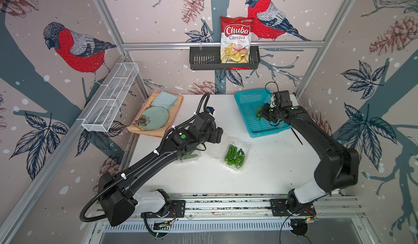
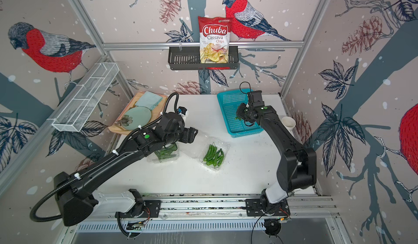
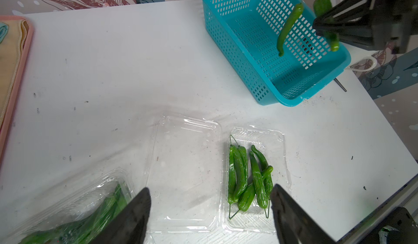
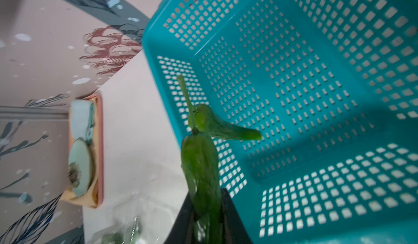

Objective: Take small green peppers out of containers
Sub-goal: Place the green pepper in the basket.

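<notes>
Right wrist view: the right gripper [image 4: 207, 209] fingers [image 4: 231, 218] pinch one small green pepper [image 4: 200, 170] over the turquoise basket [image 4: 316, 77], so lower it toward the basket's floor before releasing, while the left gripper [image 3: 210, 188] fingers [image 3: 135, 209] hang open above the open container [image 3: 279, 141] near the basket.

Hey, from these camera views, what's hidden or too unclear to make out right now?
- Pepper count in the container under the left arm: that arm largely covers it in both top views; the left wrist view's edge cuts it off.
- Jaw gap of the right gripper: the right wrist view is blurred, and the held pepper fills it.
- Whether the second pepper lies in the basket or is falling: unclear in either wrist view.
</notes>
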